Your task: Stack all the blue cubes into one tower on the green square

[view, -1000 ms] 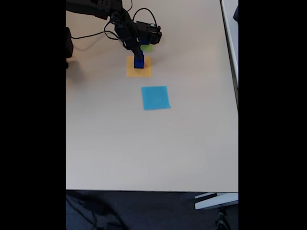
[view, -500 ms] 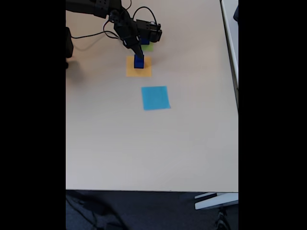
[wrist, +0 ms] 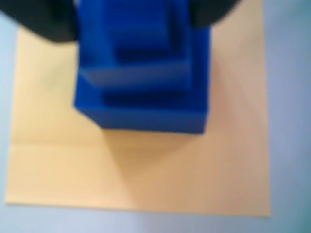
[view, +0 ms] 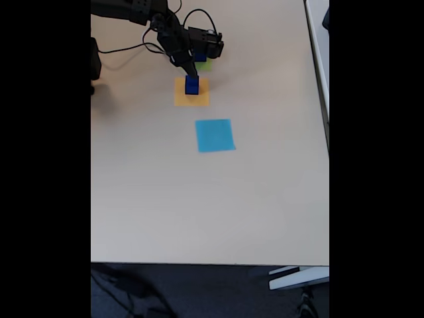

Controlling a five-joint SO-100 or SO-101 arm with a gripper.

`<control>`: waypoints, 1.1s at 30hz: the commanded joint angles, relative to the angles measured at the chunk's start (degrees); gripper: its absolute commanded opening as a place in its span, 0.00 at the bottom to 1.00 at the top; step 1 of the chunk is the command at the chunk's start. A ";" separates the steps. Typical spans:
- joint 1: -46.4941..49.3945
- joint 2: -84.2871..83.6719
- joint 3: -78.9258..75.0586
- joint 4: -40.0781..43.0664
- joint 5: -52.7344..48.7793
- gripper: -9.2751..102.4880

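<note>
I hold my gripper (view: 189, 71) over the cubes (wrist: 141, 73) at 12 o'clock on the orange square (wrist: 146, 165), not the green square (view: 204, 65); its opening I cannot tell.

wrist view close, fixed view overhead

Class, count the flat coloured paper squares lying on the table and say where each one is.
3. In the fixed view: the orange square under the blue cubes, the light blue square nearer the camera, and the green square, mostly hidden behind the arm.
</note>
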 commanded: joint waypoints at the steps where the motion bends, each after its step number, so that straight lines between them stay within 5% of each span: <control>1: -0.26 3.87 -0.97 -0.18 0.26 0.14; 33: -3.16 2.81 -13.71 1.85 2.11 0.08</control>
